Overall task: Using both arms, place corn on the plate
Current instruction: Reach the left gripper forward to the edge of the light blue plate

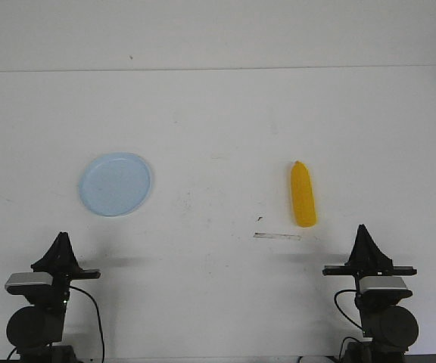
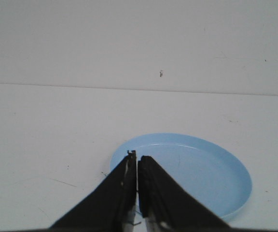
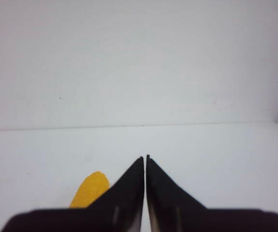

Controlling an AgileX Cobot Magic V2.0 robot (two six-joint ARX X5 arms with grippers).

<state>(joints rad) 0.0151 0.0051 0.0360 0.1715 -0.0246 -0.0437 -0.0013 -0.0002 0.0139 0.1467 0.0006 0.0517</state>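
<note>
Front view is showing the right gripper (image 1: 362, 227), fingers pressed together, needing to spread before approaching the corn (image 1: 303, 195) lying just beyond.

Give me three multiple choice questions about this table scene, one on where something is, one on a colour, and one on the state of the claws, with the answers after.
1. Where does the smooth yellow-orange corn cob lie?
A. on the plate
B. on the white table, ahead of the right claw
C. held in the left claw

2. What colour is the round shallow plastic plate?
A. pale light blue
B. red
C. dark green

3. How do both claws stand?
A. wide open
B. shut on the corn
C. shut, holding nothing

Answers:
1 B: the front view shows the cob on bare table, far from the plate.
2 A: both the front and left wrist views show it pale blue.
3 C: each wrist view shows the fingers pressed together with nothing between.
</note>
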